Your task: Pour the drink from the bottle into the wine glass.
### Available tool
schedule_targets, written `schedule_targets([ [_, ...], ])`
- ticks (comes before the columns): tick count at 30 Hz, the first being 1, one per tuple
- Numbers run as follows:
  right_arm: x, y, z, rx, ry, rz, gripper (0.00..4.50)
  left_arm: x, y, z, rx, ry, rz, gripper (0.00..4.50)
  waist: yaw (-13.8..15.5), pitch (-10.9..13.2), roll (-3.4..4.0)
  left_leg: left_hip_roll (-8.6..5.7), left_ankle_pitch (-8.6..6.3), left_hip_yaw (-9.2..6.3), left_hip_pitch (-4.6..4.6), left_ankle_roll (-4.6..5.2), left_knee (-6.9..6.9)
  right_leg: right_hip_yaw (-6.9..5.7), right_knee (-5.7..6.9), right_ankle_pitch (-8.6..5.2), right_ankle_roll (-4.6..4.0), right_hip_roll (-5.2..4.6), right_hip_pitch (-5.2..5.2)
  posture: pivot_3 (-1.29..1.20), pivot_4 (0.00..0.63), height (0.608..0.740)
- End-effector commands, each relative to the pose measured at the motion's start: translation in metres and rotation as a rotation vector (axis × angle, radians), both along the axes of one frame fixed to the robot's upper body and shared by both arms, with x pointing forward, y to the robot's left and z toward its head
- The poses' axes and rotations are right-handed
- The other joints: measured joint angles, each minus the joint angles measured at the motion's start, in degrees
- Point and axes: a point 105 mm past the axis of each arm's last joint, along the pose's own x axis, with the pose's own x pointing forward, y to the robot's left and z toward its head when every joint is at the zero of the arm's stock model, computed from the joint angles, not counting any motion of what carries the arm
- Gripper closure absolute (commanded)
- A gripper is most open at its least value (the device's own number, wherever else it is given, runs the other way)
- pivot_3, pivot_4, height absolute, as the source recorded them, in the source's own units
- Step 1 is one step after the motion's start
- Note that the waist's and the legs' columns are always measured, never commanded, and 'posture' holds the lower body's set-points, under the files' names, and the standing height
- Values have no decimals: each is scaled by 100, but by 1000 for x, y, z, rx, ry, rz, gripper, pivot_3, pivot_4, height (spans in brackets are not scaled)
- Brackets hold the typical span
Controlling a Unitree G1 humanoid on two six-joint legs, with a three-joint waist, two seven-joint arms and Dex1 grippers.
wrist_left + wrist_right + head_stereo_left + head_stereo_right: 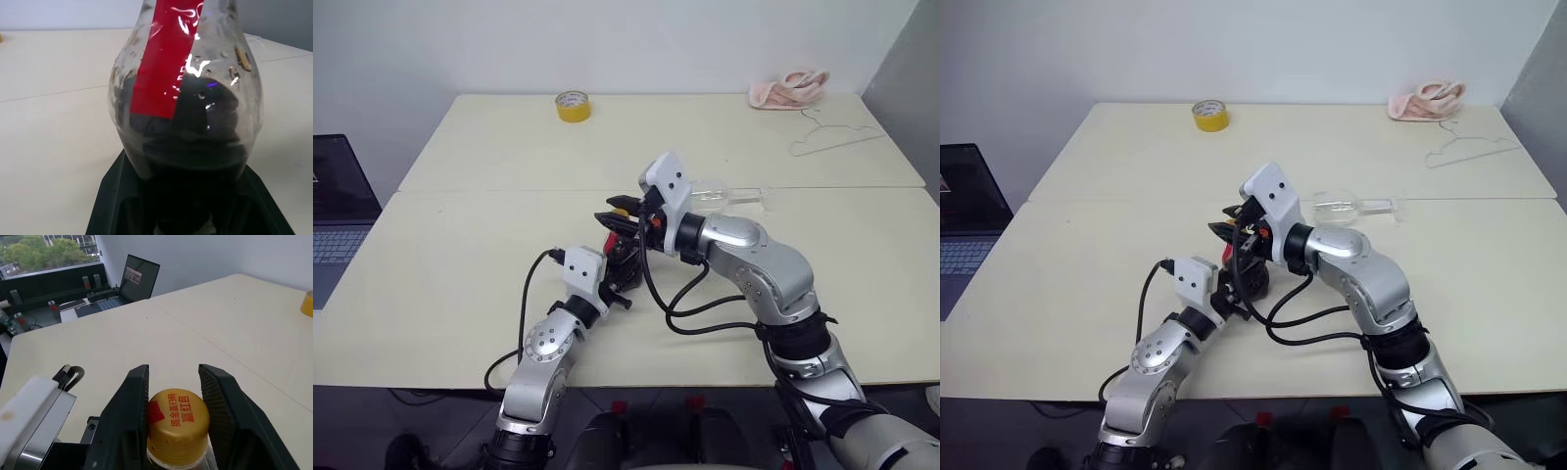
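Bottle [186, 112] sat clamped in left hand [619, 284], right hand [173, 396] pinching cap [177, 420]; wine glass [1337, 208], toppled at two o'clock, risked spillage.

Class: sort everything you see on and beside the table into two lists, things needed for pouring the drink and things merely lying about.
Needed: bottle, its cap, drink, wine glass lying on its side, left gripper, right gripper.

Lying about: tape roll, pink cloth, wire hanger, laptop.
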Motion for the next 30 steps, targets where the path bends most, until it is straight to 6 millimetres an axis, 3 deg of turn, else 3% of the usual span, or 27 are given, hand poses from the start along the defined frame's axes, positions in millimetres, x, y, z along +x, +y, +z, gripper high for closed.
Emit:
schedule_targets([
  [1,-5,3,14,25,-53,24,3247,-1,2,0,6,-2,5,3367,0,0,0,0,0,0,0,0,0,0,0,0,0,0,0,0,150,740],
  [7,-12,2,13,25,-77,146,3247,-1,1,0,4,-2,5,3368,1,0,0,0,0,1,0,0,0,0,-1,0,0,0,0,0,150,740],
  [11,-20,-3,14,14,-103,388,3247,-2,0,1,4,-3,-1,3412,0,0,0,-1,0,2,0,0,1,0,-1,0,0,0,1,0,150,740],
  [15,-9,-4,12,-55,-126,534,3247,-3,2,1,8,-3,-1,3422,-7,1,-1,-1,0,3,1,0,1,-1,-2,0,0,0,3,0,150,740],
  [23,-2,1,4,-168,-147,691,3247,-5,3,1,11,-1,7,3423,-6,1,-1,4,0,2,1,0,0,-2,-4,0,0,1,2,0,150,740],
  [27,0,4,10,-124,-120,685,3247,-5,3,1,11,0,8,3439,-5,1,-1,4,0,2,0,0,1,-1,-5,0,0,0,2,0,150,740],
  [30,0,4,18,-80,-114,672,2248,-4,2,1,10,1,3,3440,-6,0,0,5,0,2,1,-1,1,-1,-4,0,0,0,1,0,150,740],
])
